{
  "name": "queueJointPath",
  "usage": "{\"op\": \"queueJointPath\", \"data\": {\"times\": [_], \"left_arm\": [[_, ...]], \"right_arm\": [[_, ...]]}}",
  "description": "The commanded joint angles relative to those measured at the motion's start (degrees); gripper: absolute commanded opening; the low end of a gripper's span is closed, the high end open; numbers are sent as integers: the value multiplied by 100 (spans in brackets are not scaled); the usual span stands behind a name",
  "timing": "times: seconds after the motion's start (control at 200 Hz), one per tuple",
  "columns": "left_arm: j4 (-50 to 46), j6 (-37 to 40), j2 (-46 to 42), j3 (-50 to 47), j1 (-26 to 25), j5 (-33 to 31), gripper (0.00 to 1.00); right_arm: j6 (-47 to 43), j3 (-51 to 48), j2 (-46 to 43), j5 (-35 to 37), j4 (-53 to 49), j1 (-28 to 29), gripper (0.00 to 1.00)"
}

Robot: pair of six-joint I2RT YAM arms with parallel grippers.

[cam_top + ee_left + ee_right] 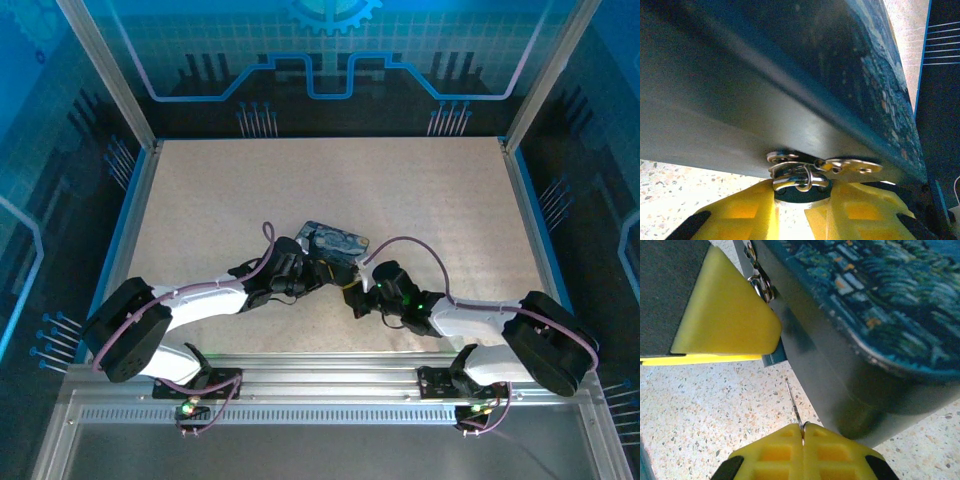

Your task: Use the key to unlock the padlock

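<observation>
Toward the counter's [330,190] near edge, the right claw [802,440] pinches the key [794,402], its tip aimed at the padlock [799,186], which the left claw [803,201] grips against the tin [880,300] mid-counter. Best to square the key with the padlock's face before pushing gently.

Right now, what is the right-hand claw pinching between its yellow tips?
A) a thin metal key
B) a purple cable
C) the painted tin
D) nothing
A: in the right wrist view, the yellow tips of the right gripper are pressed together on a thin metal key that pokes out beside the tin.
</observation>
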Motion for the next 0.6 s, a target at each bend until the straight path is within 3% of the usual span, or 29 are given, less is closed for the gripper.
{"op": "queueJointPath", "data": {"times": [0.0,0.595], "left_arm": [[62,-49,-182,198,-33,139,25],[67,-90,-157,172,-46,155,25]], "right_arm": [[-82,93,52,135,328,63,2],[-60,164,213,-44,628,75,2]]}}
